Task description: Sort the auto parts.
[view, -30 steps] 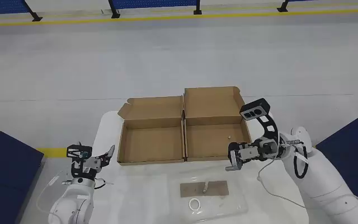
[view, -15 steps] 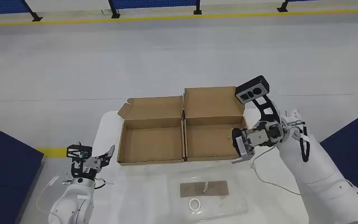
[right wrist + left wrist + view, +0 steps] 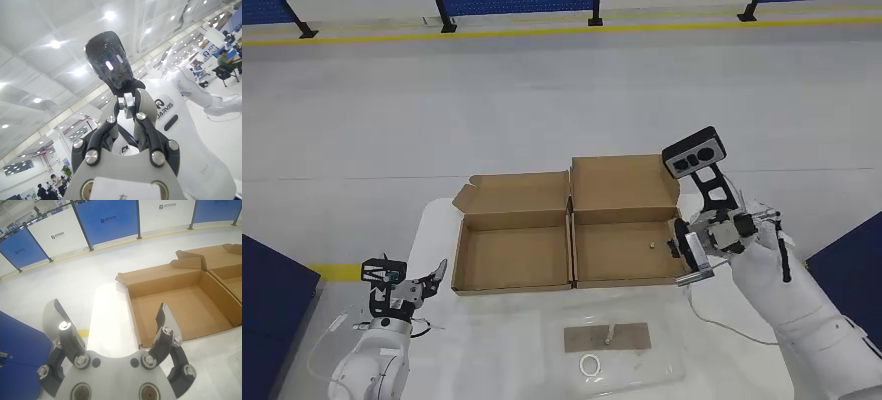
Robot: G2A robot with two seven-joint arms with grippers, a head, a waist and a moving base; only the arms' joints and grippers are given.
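A white table (image 3: pixel 492 330) holds two open cardboard boxes side by side, their walls touching. The right gripper (image 3: pixel 126 101) is raised just beside the outer wall of the right box (image 3: pixel 627 262), its jaws clamped on a small silver metal part (image 3: pixel 129 108) (a flat, oblong block with a short round stub on one side). One small pale piece (image 3: pixel 651 243) lies on that box's floor near the same wall. The left box (image 3: pixel 179 306) has nothing inside. The left gripper (image 3: pixel 110 311) hangs over the table's near left corner, well apart from the boxes, jaws wide apart and holding nothing. Nearer the front edge, a clear sheet (image 3: pixel 652 368) carries a flat grey plate (image 3: pixel 607 338) and a white ring (image 3: pixel 591 364).
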